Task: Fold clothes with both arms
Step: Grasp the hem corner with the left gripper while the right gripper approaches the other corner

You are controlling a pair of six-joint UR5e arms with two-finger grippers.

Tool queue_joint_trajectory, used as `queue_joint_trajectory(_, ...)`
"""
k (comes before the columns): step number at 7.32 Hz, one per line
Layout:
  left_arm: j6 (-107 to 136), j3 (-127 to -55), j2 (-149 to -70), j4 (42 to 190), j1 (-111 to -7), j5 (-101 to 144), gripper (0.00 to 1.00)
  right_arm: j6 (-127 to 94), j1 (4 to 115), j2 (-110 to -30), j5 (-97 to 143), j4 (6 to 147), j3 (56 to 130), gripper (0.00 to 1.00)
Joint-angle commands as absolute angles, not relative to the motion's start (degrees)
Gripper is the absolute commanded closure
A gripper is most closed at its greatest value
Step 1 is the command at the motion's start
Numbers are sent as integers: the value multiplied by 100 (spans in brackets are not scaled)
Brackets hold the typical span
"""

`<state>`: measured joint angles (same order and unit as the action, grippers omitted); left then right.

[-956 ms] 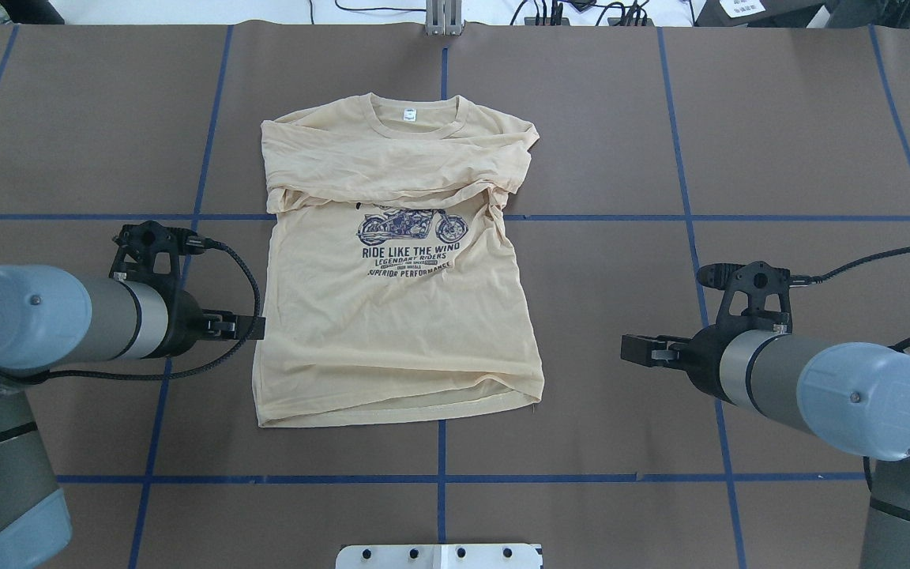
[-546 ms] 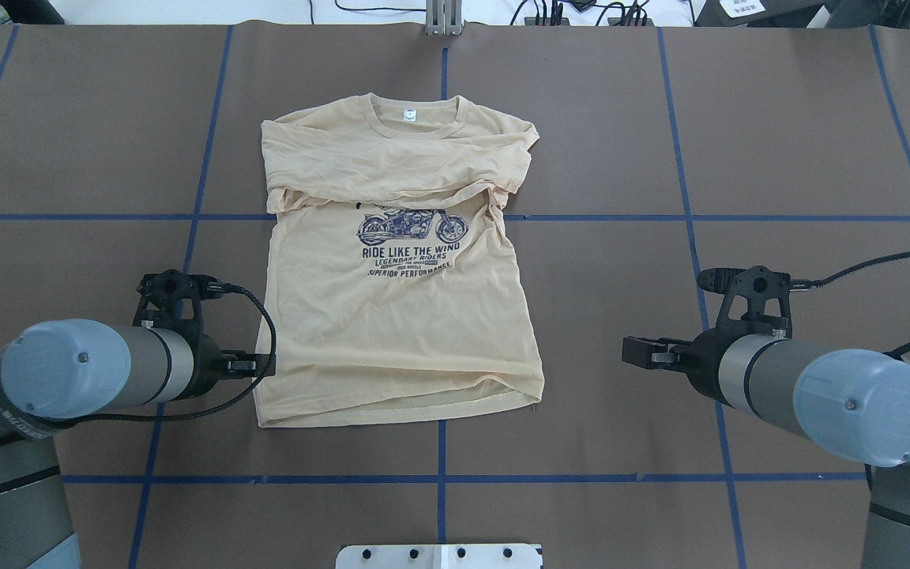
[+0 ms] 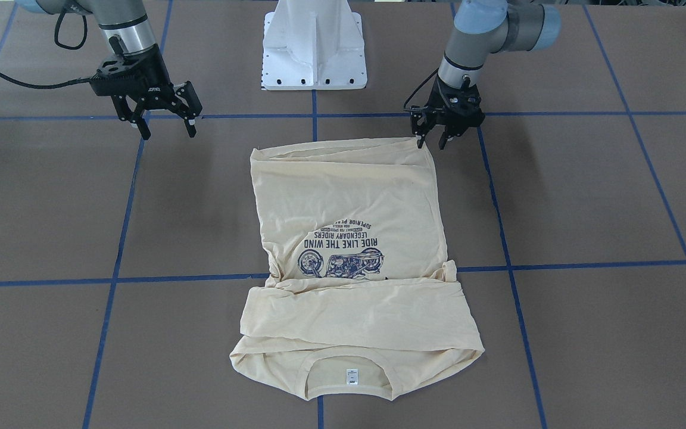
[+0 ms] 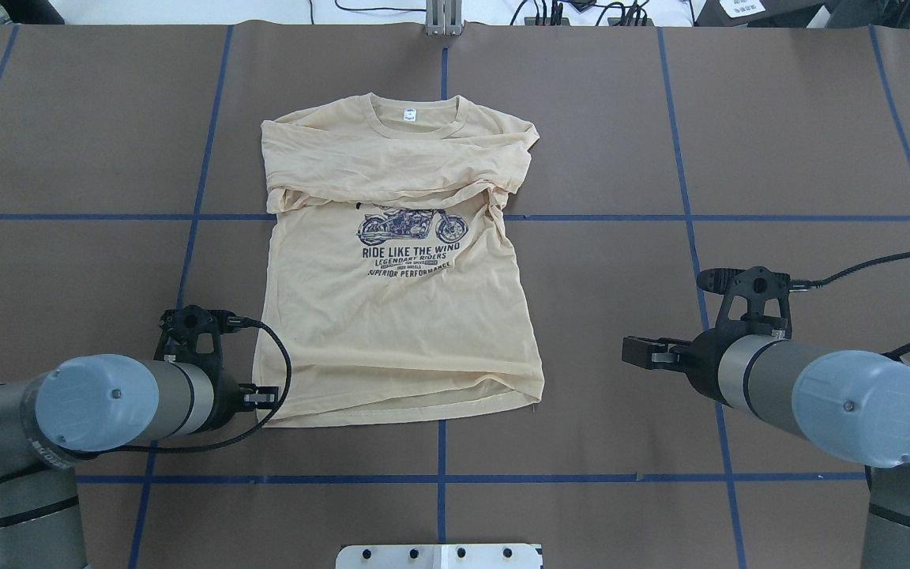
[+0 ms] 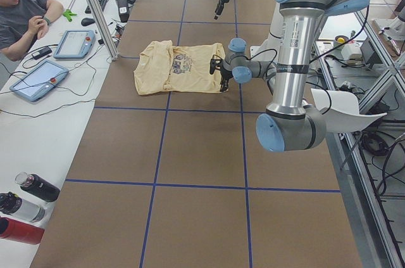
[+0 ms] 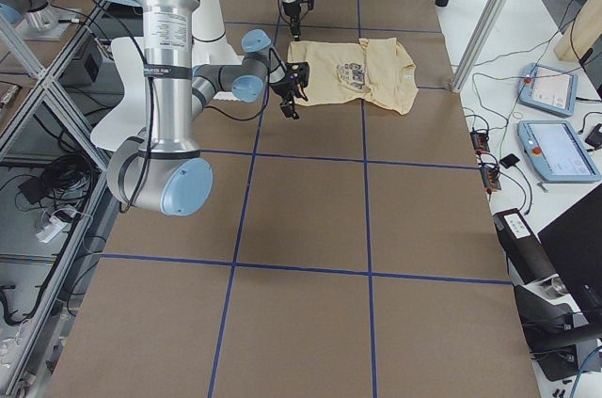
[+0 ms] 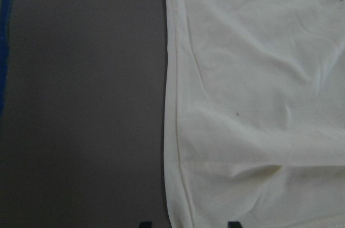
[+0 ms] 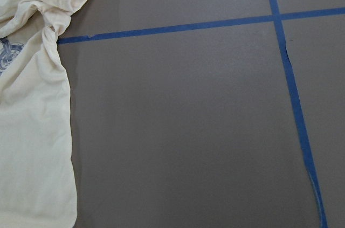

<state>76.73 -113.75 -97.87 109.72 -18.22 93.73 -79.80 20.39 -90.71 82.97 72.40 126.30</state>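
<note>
I see the shirt [image 4: 396, 332], printed "RIDE LIKE THE WIND", flat mid-table [image 4: 621, 158]. The left gripper [image 3: 430, 143] straddles its hem corner, fingers parted; the right gripper [image 3: 168, 133] gapes wide, well apart.

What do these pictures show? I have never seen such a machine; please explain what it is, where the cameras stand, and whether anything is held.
This is a robot: a left arm and a right arm of metal, by a white pedestal, at a brown table marked with blue tape. Each arm ends in a black two-finger end effector. Four pictures come from fixed cameras: one above and behind the robot, one facing it, one at each table end. Two come from cameras on the wrists. A cream shirt with a motorcycle print lies flat, sleeves folded across its chest. Nothing is held: the left end effector is open at a hem corner, the right end effector is open over bare table.
</note>
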Motion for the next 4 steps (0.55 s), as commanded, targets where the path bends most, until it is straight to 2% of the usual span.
queue_joint_trajectory(1, 7761, -11338, -9791, 10951, -1644, 9369, 50, -7980, 2030, -9070, 8297, 7242, 12630, 0)
queue_joint_trajectory(3, 7761, -11303, -9808, 10934, -1617, 9378, 55, -7980, 2022, -9070, 8297, 7242, 12630, 0)
queue_joint_trajectory(4, 7761, -11303, -9817, 10934, -1617, 9387, 65, -7980, 2030, -9062, 8297, 7242, 12630, 0)
